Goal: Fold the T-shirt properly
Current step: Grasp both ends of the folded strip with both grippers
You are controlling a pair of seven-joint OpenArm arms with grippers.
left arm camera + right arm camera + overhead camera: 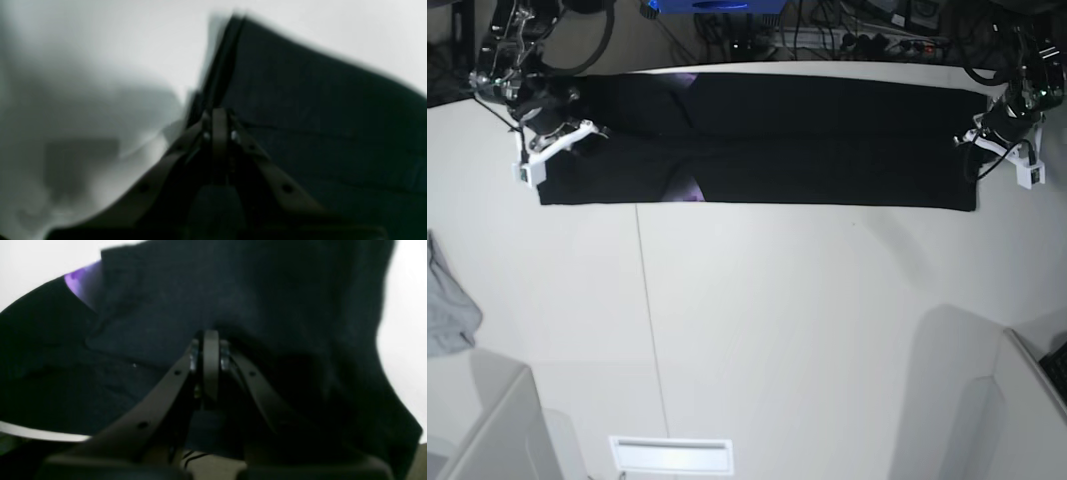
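The black T-shirt [767, 140] hangs as a long folded band above the far side of the white table [777, 320], with a bit of purple print showing [689, 188]. My right gripper [577, 135] is at the band's left end; in the right wrist view it [210, 343] is shut on bunched black T-shirt cloth [267, 290], purple print at upper left [81, 280]. My left gripper [980, 135] is at the band's right end. In the blurred left wrist view it [219, 121] is shut on the T-shirt's edge [317, 100], which is lifted well off the table.
A small light grey cloth [447, 305] lies at the table's left edge. A white slotted plate [670, 455] sits at the front edge. Grey panels stand at the front corners [1027, 400]. Cables and a blue box [717, 8] lie behind the table.
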